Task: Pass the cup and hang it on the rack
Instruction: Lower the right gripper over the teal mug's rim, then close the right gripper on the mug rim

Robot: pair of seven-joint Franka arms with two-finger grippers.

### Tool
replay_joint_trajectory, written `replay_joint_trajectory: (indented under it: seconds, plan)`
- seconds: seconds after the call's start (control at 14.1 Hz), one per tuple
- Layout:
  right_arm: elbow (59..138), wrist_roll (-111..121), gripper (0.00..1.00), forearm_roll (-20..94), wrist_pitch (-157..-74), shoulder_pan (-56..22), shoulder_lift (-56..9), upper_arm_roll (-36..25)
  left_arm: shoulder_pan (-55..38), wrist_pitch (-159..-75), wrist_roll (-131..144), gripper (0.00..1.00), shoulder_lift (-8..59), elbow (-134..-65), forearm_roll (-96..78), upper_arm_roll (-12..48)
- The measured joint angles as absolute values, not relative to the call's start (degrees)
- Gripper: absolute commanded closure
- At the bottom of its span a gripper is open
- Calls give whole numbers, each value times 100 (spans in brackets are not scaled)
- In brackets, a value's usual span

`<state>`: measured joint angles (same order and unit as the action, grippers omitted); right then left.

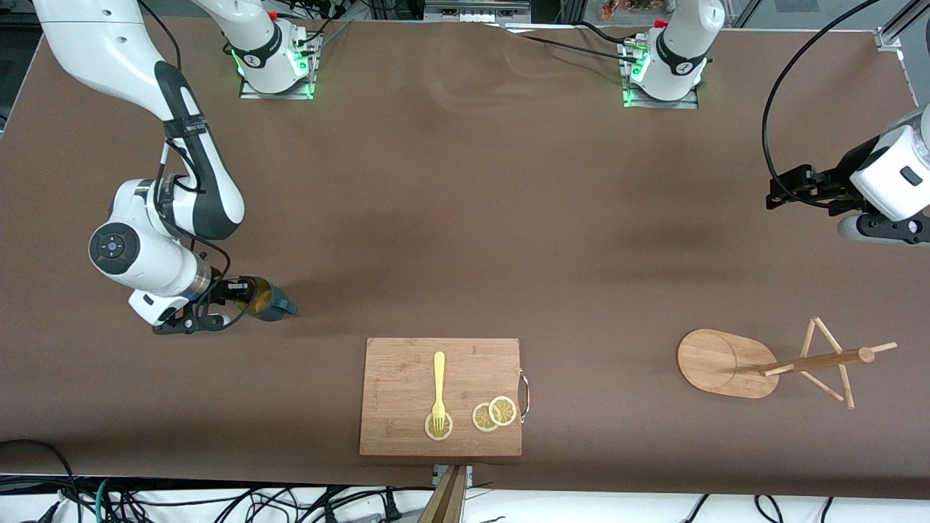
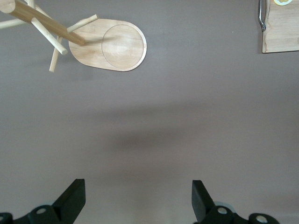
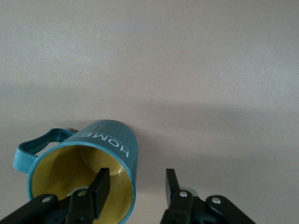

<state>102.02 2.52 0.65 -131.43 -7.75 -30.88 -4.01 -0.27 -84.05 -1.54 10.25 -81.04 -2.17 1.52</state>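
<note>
Lettering "HOME" in white runs along the ribbed teal wall of the cup (image 3: 88, 161), which stands on the brown table (image 1: 465, 218) toward the right arm's end, its handle at about 3 o'clock from its body in the front view. The right claw (image 3: 135, 186) is at the cup's rim: one finger (image 3: 100, 189) is inside the mustard-yellow interior, the other is outside the wall, and the jaws are partly open, with the wall between them and not yet clamped. The left claw (image 2: 135, 200) waits in the air over the table at the left arm's end, jaws wide apart and holding nothing. The rack (image 1: 763, 361) stands near that end. A cutting board (image 1: 407, 421) carries a yellow fork (image 1: 439, 388) and lemon slices (image 1: 494, 414).
</note>
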Motion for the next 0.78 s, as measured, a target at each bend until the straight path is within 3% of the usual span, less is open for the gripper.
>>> replay_joint_trajectory:
  seconds: [0.5,0.78]
  plan:
    - [10202,46,93,73,-13148,-781,-3130,-386,-28,-8411,-154,0,1048,-8092,-217,152]
    - [10182,16,95,74,-13147,-799,-3128,-272,-28,-8411,-154,0,1048,-8087,-217,152]
